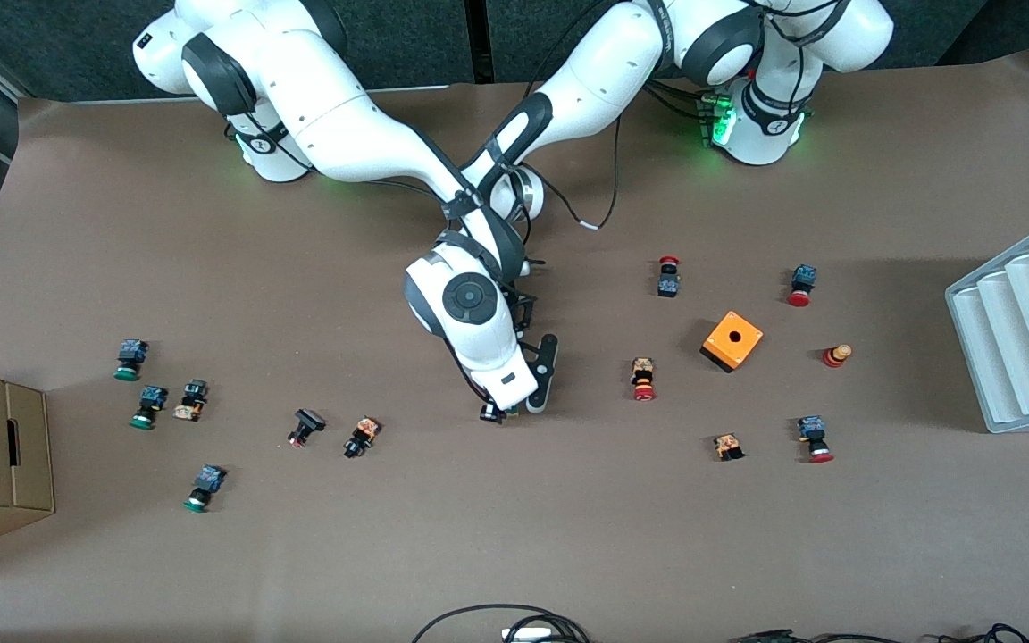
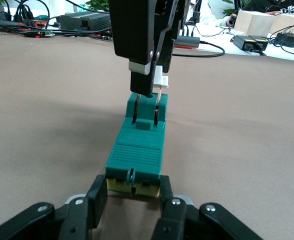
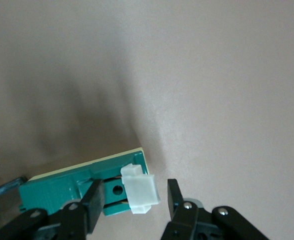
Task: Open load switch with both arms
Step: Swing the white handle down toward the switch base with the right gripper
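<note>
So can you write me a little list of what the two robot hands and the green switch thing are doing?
load switch: dark green block held up off the brown table, white piece at one end
left gripper: shut on the load switch, at the end away from the white piece
right gripper: down at the white-piece end, one finger against the green body, the other finger apart from the white piece
switch state: cannot tell if it is opened yet
nearby: orange box toward the left arm's end
</note>
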`<state>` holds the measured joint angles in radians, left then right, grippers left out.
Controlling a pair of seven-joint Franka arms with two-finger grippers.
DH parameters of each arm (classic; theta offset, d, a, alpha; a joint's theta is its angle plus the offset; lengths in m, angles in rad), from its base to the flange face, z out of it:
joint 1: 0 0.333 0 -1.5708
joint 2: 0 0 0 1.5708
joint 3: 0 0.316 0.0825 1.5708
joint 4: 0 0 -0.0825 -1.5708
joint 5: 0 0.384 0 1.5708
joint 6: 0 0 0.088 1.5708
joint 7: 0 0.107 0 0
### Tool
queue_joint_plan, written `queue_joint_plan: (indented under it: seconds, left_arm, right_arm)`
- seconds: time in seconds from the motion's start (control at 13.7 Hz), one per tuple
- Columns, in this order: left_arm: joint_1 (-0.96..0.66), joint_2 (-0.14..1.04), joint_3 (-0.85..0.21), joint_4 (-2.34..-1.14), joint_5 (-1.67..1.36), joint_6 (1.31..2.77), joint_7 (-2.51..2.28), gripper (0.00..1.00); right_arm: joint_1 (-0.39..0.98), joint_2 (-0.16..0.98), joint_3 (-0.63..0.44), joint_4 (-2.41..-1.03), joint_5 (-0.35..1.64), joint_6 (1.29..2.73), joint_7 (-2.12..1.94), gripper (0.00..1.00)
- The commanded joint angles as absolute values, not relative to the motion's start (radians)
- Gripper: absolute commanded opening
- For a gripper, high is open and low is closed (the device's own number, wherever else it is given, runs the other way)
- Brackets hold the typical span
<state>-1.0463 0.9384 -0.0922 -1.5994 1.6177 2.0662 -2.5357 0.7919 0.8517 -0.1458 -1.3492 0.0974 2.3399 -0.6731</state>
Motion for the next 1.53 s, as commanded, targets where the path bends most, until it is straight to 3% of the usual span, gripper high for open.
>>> queue_joint_plan:
  seconds: [0.0,1.46]
  left_arm:
    - [-1.057,0.956,-0.084,-1.598,1.618,2.059,-2.556,0.46]
    - [-1.057,0.956,-0.084,-1.6,1.618,2.059,-2.556,0.46]
  right_arm:
    - [0.792,0.838,-0.141,-1.361,0.089,2.324,-0.669,0.56]
    - [0.804,0.762,-0.14,-1.451,0.089,2.322,-0.669,0.56]
